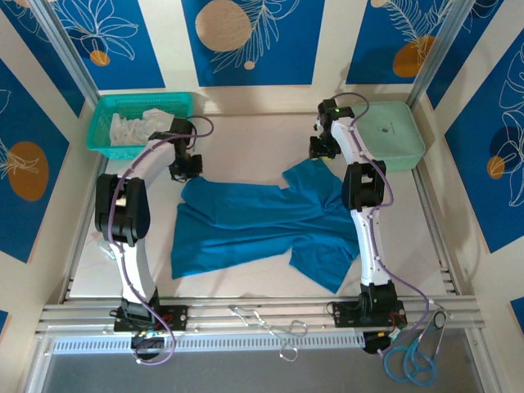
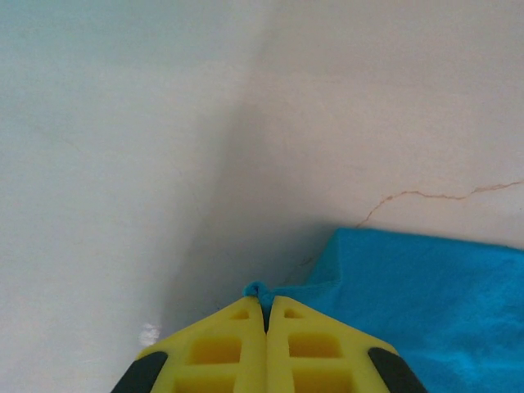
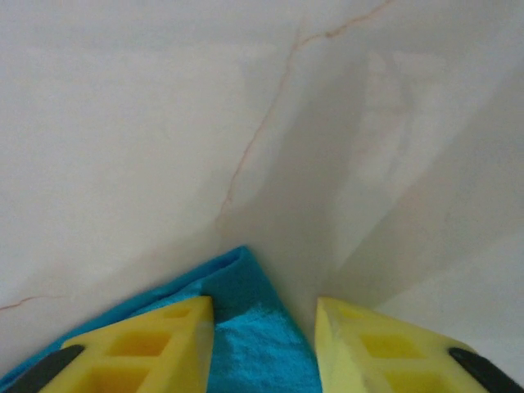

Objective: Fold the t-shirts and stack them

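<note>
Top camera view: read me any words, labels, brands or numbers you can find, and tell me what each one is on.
No text can be read.
Pale green container: a small dark mark on its top, too small to read.
t-shirt: plain, no print.
Wall panels: leaf and circle drawings, no words.

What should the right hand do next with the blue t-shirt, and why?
Probably close the right hand. Its fingers stand open on either side of a corner of the t-shirt, fabric between them, while the left hand is already shut on another corner. With both corners pinched, the hands could likely lift the cloth for a fold.
</note>
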Robot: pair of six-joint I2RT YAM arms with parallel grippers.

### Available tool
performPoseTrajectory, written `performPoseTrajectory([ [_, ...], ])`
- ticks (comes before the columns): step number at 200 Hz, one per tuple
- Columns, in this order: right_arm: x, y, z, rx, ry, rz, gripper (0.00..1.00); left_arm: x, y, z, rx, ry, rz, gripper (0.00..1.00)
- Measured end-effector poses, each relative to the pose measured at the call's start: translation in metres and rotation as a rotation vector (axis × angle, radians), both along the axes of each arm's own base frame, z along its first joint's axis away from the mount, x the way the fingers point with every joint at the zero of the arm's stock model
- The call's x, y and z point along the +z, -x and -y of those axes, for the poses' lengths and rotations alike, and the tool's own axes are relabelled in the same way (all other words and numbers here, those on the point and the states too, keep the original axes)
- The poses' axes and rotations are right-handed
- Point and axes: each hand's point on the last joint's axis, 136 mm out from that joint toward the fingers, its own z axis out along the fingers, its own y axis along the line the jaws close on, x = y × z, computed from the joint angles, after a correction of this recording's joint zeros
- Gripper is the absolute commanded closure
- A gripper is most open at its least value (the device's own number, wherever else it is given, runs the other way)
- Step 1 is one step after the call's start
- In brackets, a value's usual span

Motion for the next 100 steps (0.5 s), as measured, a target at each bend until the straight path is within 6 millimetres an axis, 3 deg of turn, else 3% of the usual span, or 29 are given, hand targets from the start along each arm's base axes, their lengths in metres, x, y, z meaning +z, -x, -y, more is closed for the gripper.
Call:
performPoseTrajectory([
  [58, 0.0, 0.001, 0.005, 0.021, 0.038, 0.001, 1.0, 0.0, 0.0, 0.002, 0.0, 0.001, 0.0, 1.0],
  [84, 0.002, 0.002, 0.001, 0.026, 0.039, 0.002, 1.0, 0.005, 0.001, 0.003, 0.001, 0.008, 0.01, 1.0],
  [100, 0.005, 0.01, -0.003, 0.034, 0.033, -0.014, 1.0, 0.017, 0.002, 0.006, -0.006, 0.031, 0.038, 1.0],
])
